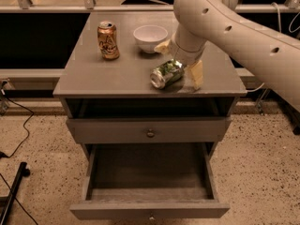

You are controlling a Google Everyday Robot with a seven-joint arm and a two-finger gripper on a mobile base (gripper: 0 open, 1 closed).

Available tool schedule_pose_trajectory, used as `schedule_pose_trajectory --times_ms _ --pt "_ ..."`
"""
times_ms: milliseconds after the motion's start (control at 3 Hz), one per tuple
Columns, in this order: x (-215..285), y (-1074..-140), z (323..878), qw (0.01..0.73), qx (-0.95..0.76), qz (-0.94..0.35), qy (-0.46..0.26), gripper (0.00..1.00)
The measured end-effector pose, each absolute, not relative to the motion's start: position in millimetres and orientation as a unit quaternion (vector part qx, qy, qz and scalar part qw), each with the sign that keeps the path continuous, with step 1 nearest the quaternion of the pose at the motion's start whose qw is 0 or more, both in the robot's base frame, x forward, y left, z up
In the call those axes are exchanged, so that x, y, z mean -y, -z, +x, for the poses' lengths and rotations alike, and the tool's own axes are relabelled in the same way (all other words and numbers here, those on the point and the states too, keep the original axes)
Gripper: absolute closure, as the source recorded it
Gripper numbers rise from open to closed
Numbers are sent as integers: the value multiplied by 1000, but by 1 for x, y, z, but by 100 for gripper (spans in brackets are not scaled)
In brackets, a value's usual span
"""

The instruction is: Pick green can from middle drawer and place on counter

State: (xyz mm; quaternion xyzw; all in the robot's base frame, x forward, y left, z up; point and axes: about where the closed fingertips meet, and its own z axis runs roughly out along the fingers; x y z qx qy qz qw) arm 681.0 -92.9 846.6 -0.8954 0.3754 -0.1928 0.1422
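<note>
The green can [166, 74] lies on its side on the counter [108, 74], near the front right. My gripper [180, 61] hangs just above and behind the can, open, with one cream finger [197, 74] to the can's right and the other [163, 46] behind it. Neither finger grips the can. The middle drawer [150, 209] is pulled out below and its inside shows nothing.
An orange-gold can [108, 41] stands upright at the counter's back left. A white bowl [150, 37] sits at the back middle, close behind the gripper. The upper drawer front [150, 131] is shut. Cables and a dark stand leg [14, 191] lie on the floor at left.
</note>
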Motion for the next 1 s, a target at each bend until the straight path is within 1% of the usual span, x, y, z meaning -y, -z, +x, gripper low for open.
schedule_pose_trajectory --times_ms 333,667,1000 --pt "99 -854 694 111 -402 -888 197 0" --pt "110 -870 705 77 -430 -874 211 18" --pt "122 -887 707 61 -452 -862 221 16"
